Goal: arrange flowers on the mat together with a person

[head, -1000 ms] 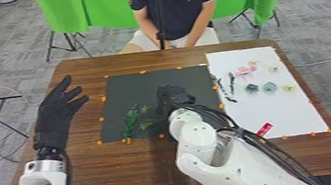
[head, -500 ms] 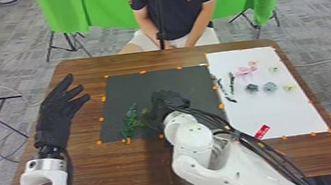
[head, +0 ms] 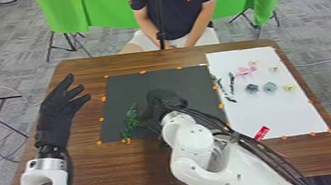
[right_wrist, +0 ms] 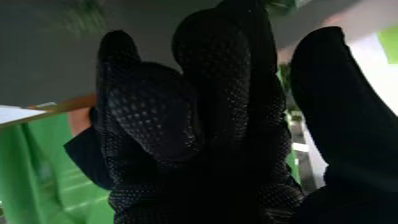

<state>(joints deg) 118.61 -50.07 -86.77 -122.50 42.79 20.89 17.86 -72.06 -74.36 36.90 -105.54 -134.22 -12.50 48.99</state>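
"Which step is in hand?"

"Greenery placement, it is judged. The right hand (head: pixel 165 99) is positioned over the dark mat (head: pixel 130 88), near the green sprig (head: pixel 132 121) laid there; its grip cannot be determined."

"And the left hand (head: pixel 55 115)?"

"Fingers extended, nothing held."

"Next?"

"The greenery should be settled, then the pink flower (head: pixel 246 70) fetched from the white sheet (head: pixel 281 115)."

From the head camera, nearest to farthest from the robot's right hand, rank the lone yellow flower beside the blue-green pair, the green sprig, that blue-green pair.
From the right hand:
1. Green sprig: just left, on the dark mat.
2. Blue-green pair: to the right, on the white sheet.
3. Yellow flower: farther right, same sheet.
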